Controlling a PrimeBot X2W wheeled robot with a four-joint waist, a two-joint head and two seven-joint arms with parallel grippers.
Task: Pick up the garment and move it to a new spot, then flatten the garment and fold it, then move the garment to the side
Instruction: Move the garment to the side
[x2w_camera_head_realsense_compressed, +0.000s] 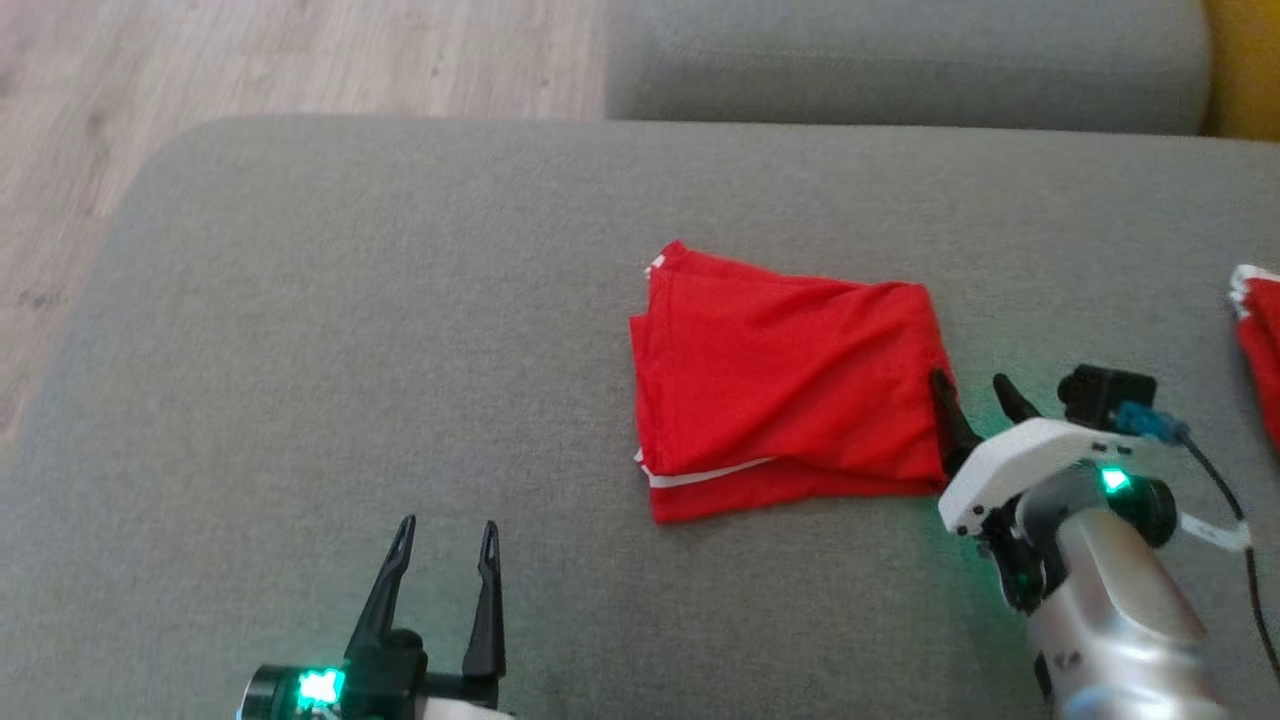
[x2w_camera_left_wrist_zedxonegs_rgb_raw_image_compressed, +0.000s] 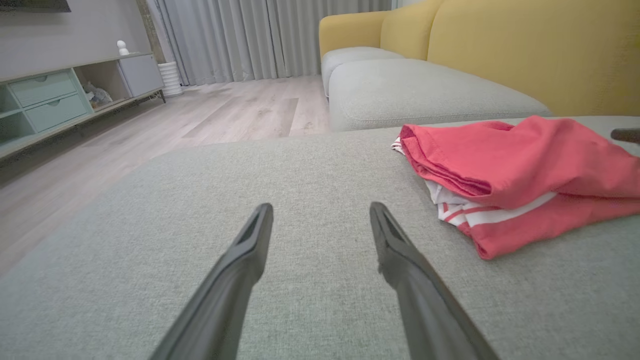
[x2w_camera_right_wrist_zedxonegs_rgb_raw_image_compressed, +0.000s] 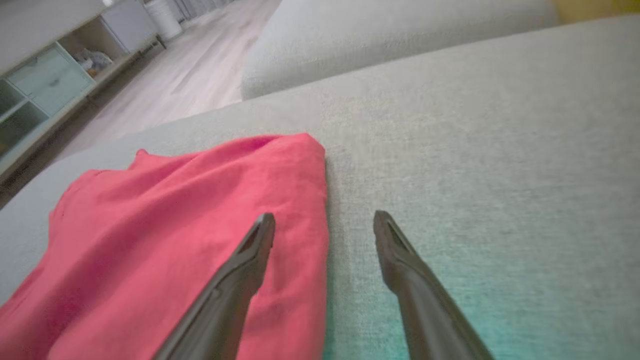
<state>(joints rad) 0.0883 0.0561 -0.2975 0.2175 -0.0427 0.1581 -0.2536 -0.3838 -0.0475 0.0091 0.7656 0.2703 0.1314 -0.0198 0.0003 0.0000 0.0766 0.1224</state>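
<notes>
The red garment (x2w_camera_head_realsense_compressed: 780, 380) lies folded at centre frame on the grey sofa cushion (x2w_camera_head_realsense_compressed: 330, 330), so the move aside looks to be the step in hand. The right end effector (x2w_camera_head_realsense_compressed: 968, 380), spread, straddles its right edge and must close there next. The left end effector (x2w_camera_head_realsense_compressed: 447, 523) sits spread at lower left.

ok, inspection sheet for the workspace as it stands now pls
Surface: grey woven fabric cushion, flat.
Job's things: red garment with white stripes, folded, lying mid-cushion.
Clutter: second red-and-white cloth at the head view's right edge.
Grippers: left gripper open, over bare cushion; right gripper open, straddling the garment's right edge.
Cables: black cable trailing off the right wrist.
Surroundings: pale wood floor, yellow sofa, grey curtains, pale green cabinet.
</notes>
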